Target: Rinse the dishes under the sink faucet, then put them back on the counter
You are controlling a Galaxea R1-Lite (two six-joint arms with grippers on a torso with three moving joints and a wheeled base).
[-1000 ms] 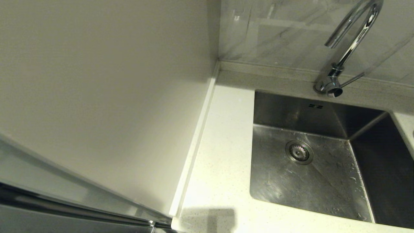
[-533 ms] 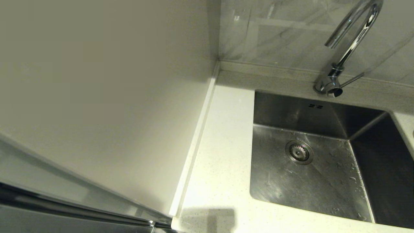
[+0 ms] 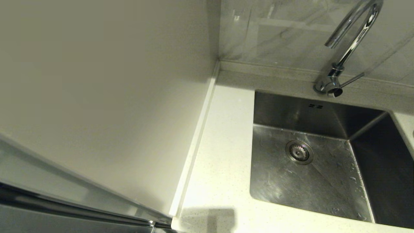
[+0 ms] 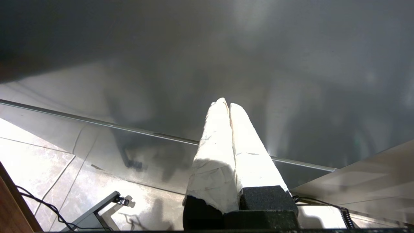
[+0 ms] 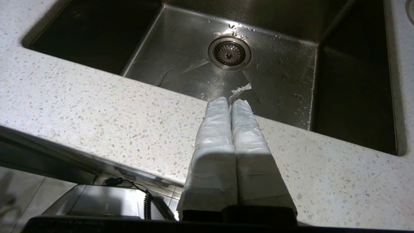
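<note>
The steel sink (image 3: 317, 184) with its round drain (image 3: 299, 152) lies at the right of the head view, and the chrome sink faucet (image 3: 352, 38) curves over its back edge. No water runs. The speckled counter (image 3: 223, 155) borders the basin. The dishes are out of view. My right gripper (image 5: 230, 101) is shut on nothing; it hovers over the counter's front strip (image 5: 97, 106), pointing at the sink (image 5: 181, 61) and drain (image 5: 229, 52). A torn scrap of finger wrapping sticks out at its tip. My left gripper (image 4: 228, 103) is shut and empty, low beside a grey metal panel.
A cream wall panel (image 3: 97, 81) closes off the counter's left side. A marbled backsplash (image 3: 275, 35) stands behind the faucet. Water drops dot the basin floor. A sliver of a pale round rim (image 5: 410, 8) shows on the counter right of the sink.
</note>
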